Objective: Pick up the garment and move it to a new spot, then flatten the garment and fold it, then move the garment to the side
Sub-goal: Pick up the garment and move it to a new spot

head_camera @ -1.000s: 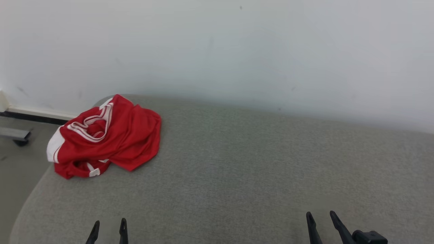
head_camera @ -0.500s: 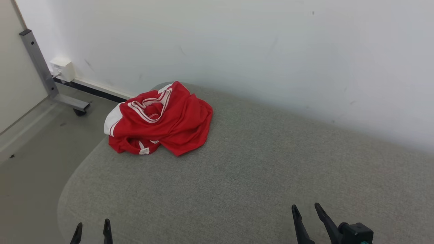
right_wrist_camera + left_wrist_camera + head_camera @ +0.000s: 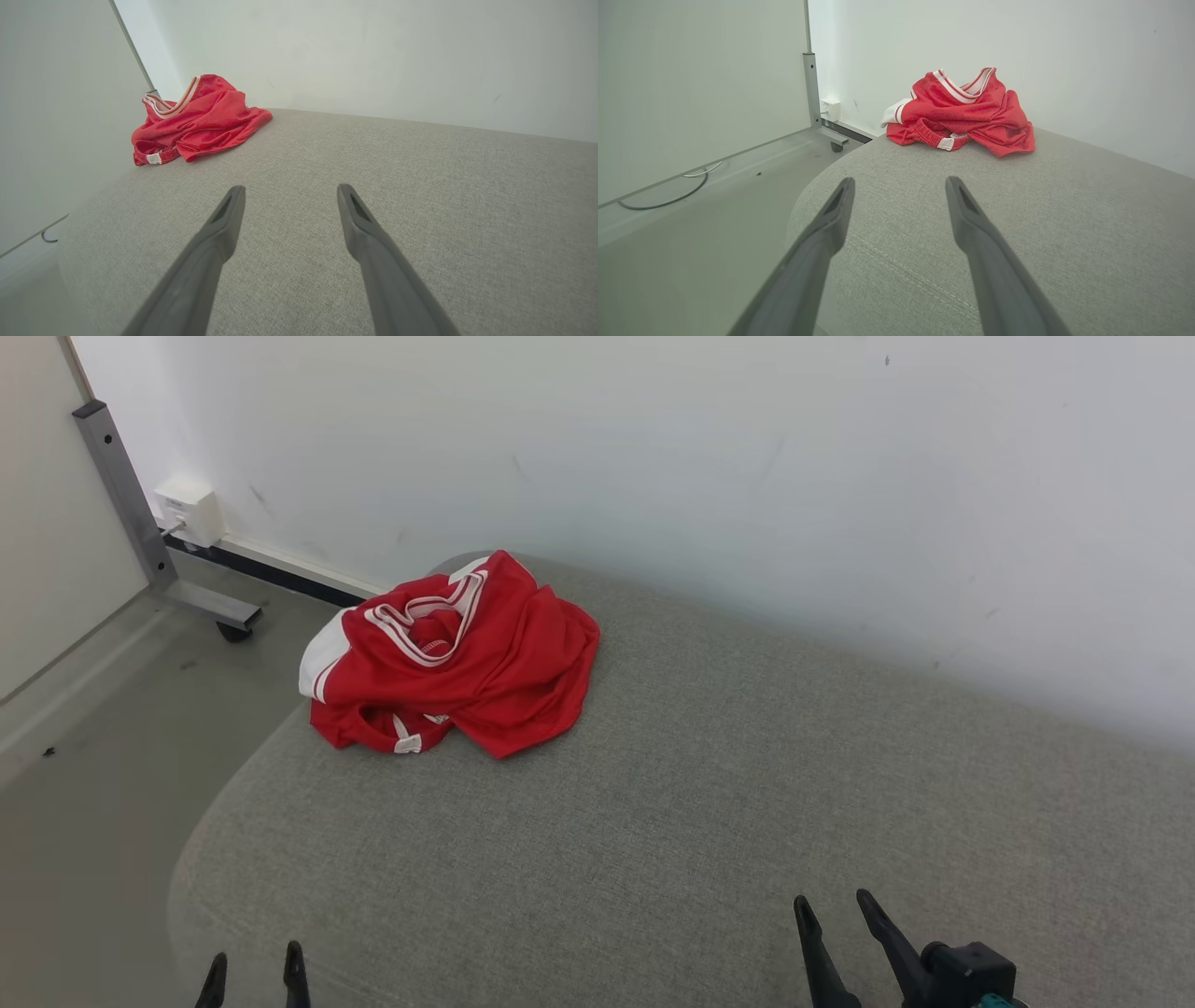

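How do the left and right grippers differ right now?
Left gripper sits at the cushion's rounded end, on the garment's side; right gripper sits farther along, away from the garment. The head view shows the left gripper's fingertips, the right gripper's fingers plus black mount. Both are open and empty.

Head cam: high, angled down across grey bench [image 3: 653, 821] toward white wall [image 3: 747, 476]. Wrist cams: low over bench's near side, facing same wall. All three share the red garment [image 3: 485, 663].
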